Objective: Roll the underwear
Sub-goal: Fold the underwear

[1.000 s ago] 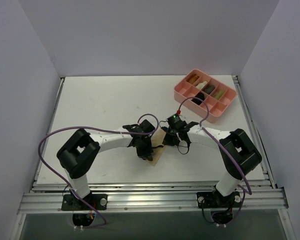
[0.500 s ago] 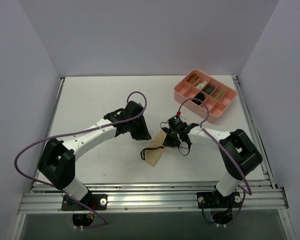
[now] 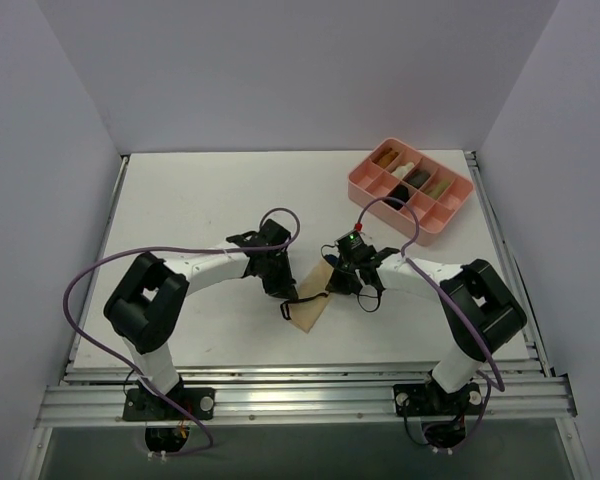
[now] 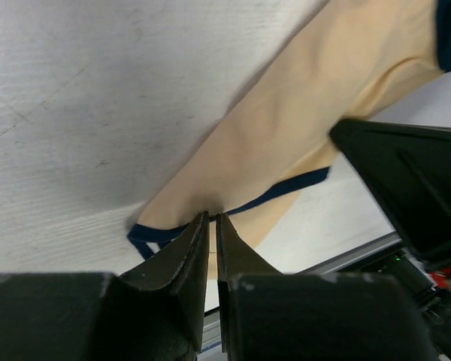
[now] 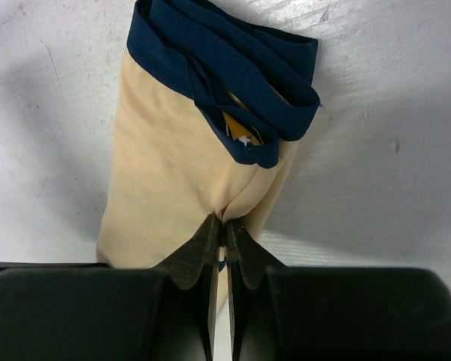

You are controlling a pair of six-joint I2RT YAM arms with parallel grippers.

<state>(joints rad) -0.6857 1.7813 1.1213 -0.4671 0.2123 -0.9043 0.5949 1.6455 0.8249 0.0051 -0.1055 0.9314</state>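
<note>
The underwear (image 3: 308, 305) is a tan cloth with dark trim, lying folded lengthwise on the white table between the two arms. My left gripper (image 3: 283, 288) is at its left edge; in the left wrist view the jaws (image 4: 212, 218) are almost together and hold nothing, just over the tan cloth (image 4: 301, 120) by the dark trim. My right gripper (image 3: 338, 280) is at the cloth's far right end. In the right wrist view it (image 5: 224, 219) is shut on a fold of the underwear (image 5: 173, 165), and the dark waistband (image 5: 233, 60) lies bunched beyond.
A pink divided tray (image 3: 455, 212) holding several rolled cloths stands at the back right. The right gripper's black body (image 4: 413, 188) shows close by in the left wrist view. The metal rail of the table's near edge (image 3: 300, 395) runs below the cloth.
The left arm lifted away to the back left, then came back down over the underwear's left edge, already shut. The right gripper stayed shut on the cloth, hardly moving.
</note>
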